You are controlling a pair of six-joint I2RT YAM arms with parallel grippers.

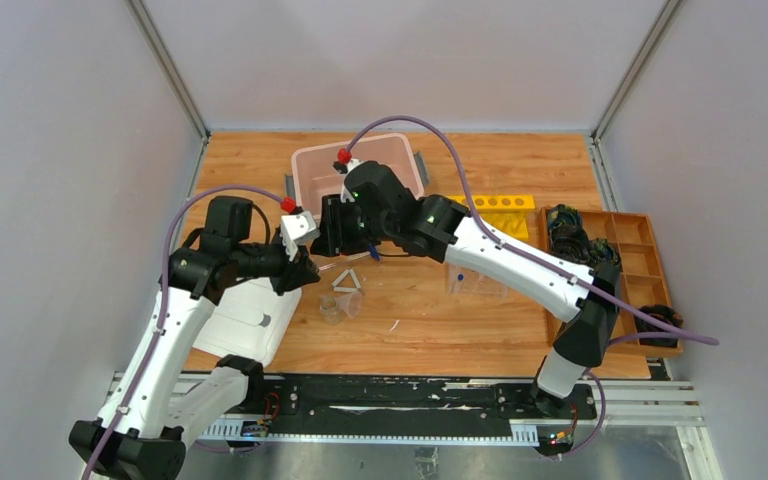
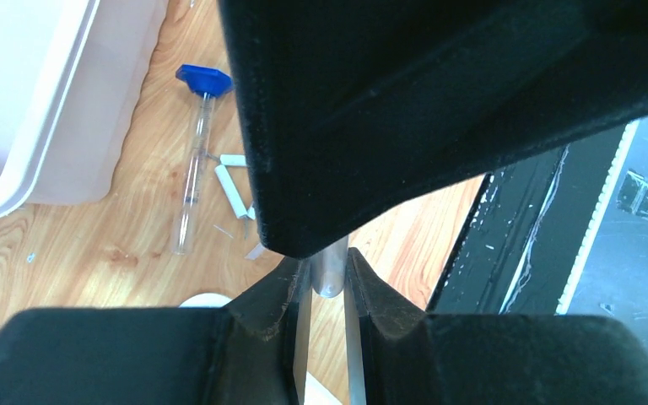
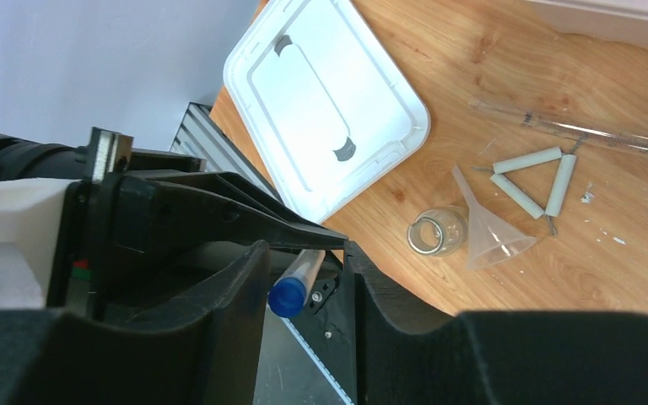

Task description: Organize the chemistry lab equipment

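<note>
Wood-grain tabletop (image 1: 430, 335) between pale grey walls (image 1: 60, 150)

The left gripper (image 2: 327, 287) and right gripper (image 3: 305, 283) meet nose to nose round a tube (image 3: 289, 294), barring each other. Below them triangle (image 3: 530, 179), funnel (image 3: 494, 236), cup (image 3: 433, 234) and rod (image 3: 574, 131) clutter the table (image 1: 430, 340) beside the lid (image 3: 325, 101), the bin (image 1: 400, 160) behind. Front centre and back left lie bare.

blue-capped tube (image 3: 295, 283) with far end hidden, thin rod (image 3: 557, 124) cut by right edge, pink bin (image 2: 17, 101) cropped
</note>
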